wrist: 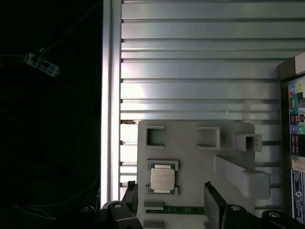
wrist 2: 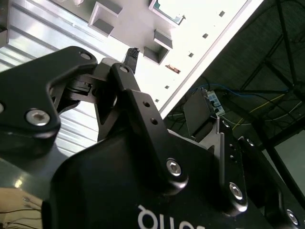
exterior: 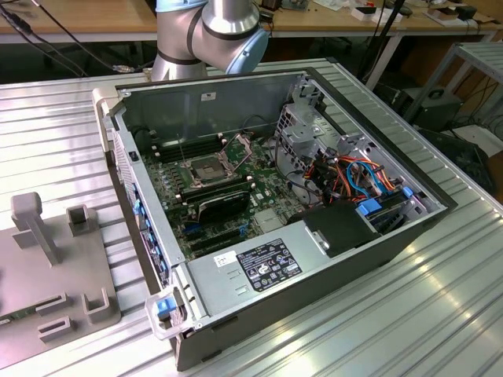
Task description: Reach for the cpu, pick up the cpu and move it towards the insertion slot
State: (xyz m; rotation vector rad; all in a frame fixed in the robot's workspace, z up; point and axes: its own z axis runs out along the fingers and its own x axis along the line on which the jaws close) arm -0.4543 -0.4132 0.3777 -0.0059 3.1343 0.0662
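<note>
The black gripper [wrist: 169, 187] is hanging partly open by the silvery-beige square cpu [wrist: 162, 179], lying in a grey fixture [exterior: 31, 275] at eight o'clock from the open metal case [exterior: 236, 94], where skewed closing risks tipping it

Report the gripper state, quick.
Gripper: jaws open, holding nothing. The small flat square silvery cpu lies ungripped on the pale grey moulded fixture plate.

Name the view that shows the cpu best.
The first wrist view: the cpu lies face up on the tray, unobstructed. The exterior view gives part of the tray; the second wrist view, its glare-washed pockets.
</note>
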